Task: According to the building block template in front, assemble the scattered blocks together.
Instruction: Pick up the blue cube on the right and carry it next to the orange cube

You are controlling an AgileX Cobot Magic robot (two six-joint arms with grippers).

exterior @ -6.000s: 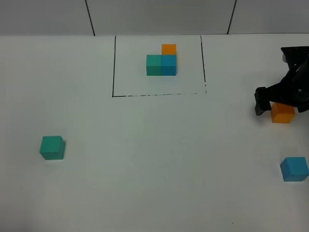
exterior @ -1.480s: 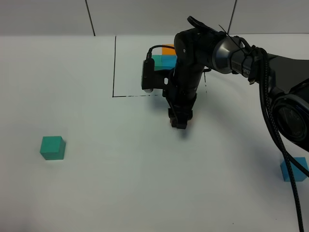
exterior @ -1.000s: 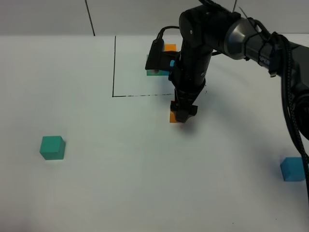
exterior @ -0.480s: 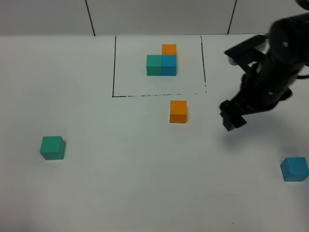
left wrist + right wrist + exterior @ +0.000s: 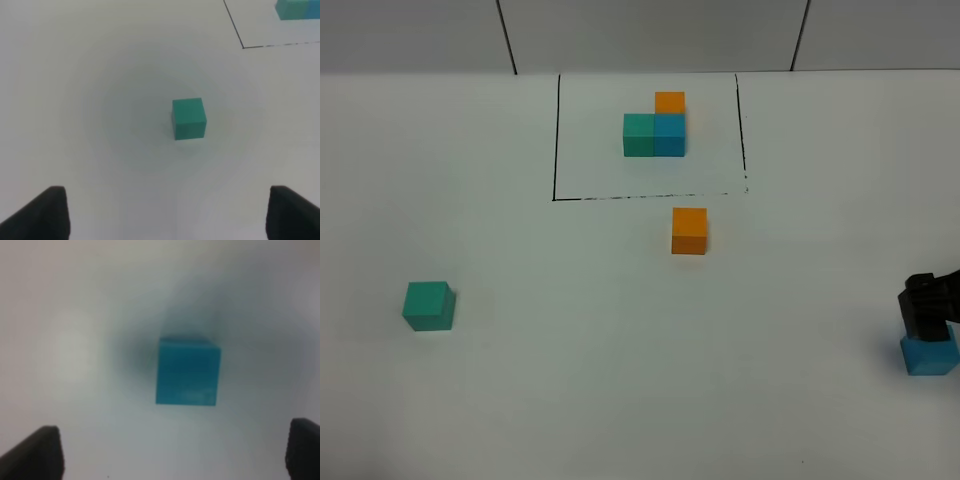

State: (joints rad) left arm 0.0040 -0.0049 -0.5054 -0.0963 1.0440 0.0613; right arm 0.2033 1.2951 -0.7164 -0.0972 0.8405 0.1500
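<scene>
**Exterior high view.** The right tool (image 5: 924, 308) hangs close over the blue cube (image 5: 930, 355), overlapping its far edge. The orange cube (image 5: 689, 231) lies well apart from this tool, just outside the black frame (image 5: 556, 140) around the template (image 5: 655, 126). The teal-green cube (image 5: 428, 305) sits farthest from it on the white tabletop (image 5: 570, 380).

**Left wrist view.** The left tool (image 5: 170, 215) is spread wide and empty. The teal-green cube (image 5: 189, 118) lies ahead of it, roughly midway between its fingertips, not touched.

**Right wrist view.** The right tool (image 5: 175, 452) is spread wide and holds nothing. The blue cube (image 5: 188, 371) lies ahead between its fingertips, blurred and not touched.
</scene>
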